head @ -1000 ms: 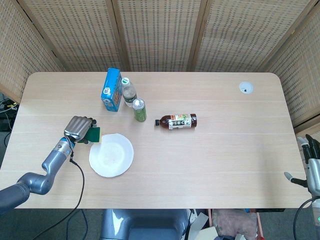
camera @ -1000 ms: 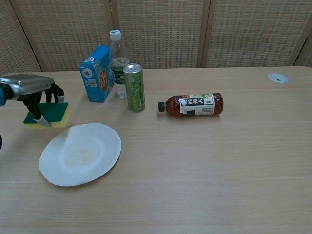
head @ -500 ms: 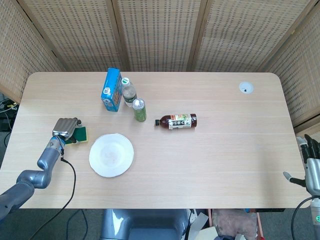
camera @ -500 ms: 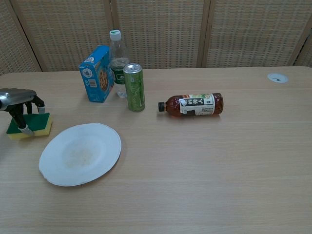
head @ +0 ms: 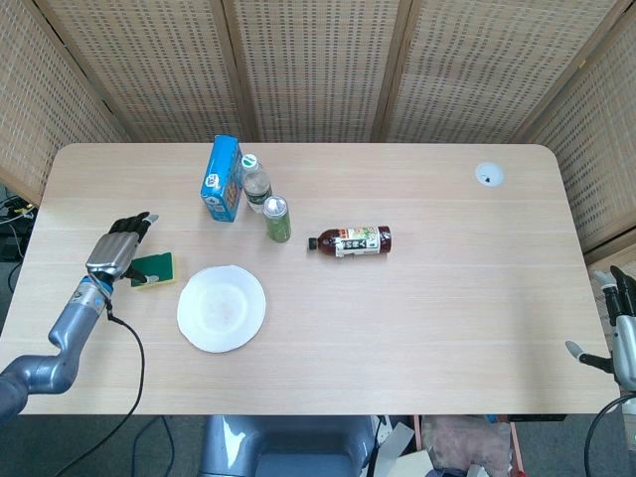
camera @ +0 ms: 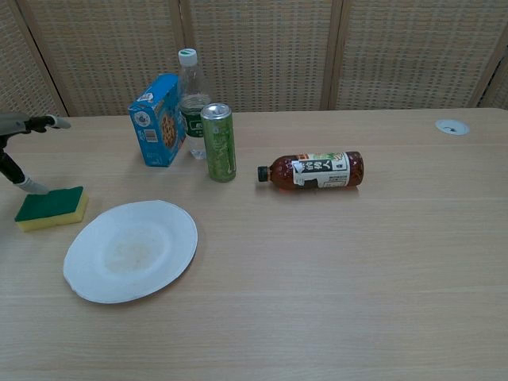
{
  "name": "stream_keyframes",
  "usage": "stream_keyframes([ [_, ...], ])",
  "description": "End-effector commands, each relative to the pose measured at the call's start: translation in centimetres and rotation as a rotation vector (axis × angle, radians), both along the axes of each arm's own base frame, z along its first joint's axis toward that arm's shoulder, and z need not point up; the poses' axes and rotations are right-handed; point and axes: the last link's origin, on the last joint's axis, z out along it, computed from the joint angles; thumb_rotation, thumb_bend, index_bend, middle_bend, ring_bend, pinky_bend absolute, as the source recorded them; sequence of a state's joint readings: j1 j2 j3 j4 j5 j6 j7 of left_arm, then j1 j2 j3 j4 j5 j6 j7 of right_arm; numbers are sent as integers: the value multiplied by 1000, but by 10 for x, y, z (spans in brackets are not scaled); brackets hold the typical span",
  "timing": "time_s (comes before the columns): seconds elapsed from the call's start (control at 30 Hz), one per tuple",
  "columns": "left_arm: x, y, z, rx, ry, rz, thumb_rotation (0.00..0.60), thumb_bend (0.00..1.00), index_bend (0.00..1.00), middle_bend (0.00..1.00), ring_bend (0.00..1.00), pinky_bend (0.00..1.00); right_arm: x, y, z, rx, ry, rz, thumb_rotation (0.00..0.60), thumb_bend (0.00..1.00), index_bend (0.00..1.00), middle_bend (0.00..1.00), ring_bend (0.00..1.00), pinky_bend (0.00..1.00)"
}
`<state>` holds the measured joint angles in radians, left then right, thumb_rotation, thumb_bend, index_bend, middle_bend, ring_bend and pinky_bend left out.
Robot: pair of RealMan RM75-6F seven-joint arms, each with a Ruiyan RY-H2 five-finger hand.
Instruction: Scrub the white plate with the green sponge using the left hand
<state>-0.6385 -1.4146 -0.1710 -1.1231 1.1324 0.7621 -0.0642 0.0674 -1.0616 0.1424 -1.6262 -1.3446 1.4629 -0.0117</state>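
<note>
Now the green sponge [camera: 50,208] lies flat on the table [head: 447,298], just left of the white plate [head: 221,308], so it is free for gripping. Beside it, the left hand [head: 117,250] hovers with fingers spread, holding nothing. Far right, the right hand [head: 622,333] idles off the table, fingers apparently apart.

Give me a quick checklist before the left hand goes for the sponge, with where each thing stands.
1. Left hand free, fingers spread: ok.
2. Green sponge flat on the table, green side up, not held: ok.
3. Clear gap between sponge and white plate: ok.
4. Plate bare, nothing lying on it: ok.
5. Green can and blue box stand behind the plate, off the hand's path: ok.
6. Right hand at the table's far edge, away from the work: ok.
</note>
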Motion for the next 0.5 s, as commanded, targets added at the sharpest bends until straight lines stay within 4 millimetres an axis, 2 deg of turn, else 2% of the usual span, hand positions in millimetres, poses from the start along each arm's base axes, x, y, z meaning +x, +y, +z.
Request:
stream_keyframes([
  [0.03, -8, -37, 41, 145, -72, -1, 600, 0, 0, 0, 0, 0, 1, 1, 1, -2, -4, 5, 600, 0, 62, 0, 0, 0],
  [0.1, -12, -57, 51, 197, -82, 10, 600, 0, 0, 0, 0, 0, 1, 2, 2, -4, -9, 11, 600, 0, 62, 0, 0, 0],
  [0.17, -17, -85, 62, 243, -42, 21, 600, 0, 0, 0, 0, 0, 2, 3, 3, -6, -12, 19, 600, 0, 63, 0, 0, 0],
  [0.2, -17, -92, 64, 255, -31, 25, 600, 0, 0, 0, 0, 0, 2, 3, 3, -7, -13, 21, 600, 0, 63, 0, 0, 0],
  [0.33, -16, -143, 76, 318, -22, 51, 600, 0, 0, 0, 0, 0, 3, 5, 7, -20, -22, 30, 600, 0, 62, 0, 0, 0],
  [0.5, -11, -161, 78, 319, -2, 15, 600, 0, 0, 0, 0, 0, 3, 7, 11, -31, -32, 34, 600, 0, 62, 0, 0, 0],
])
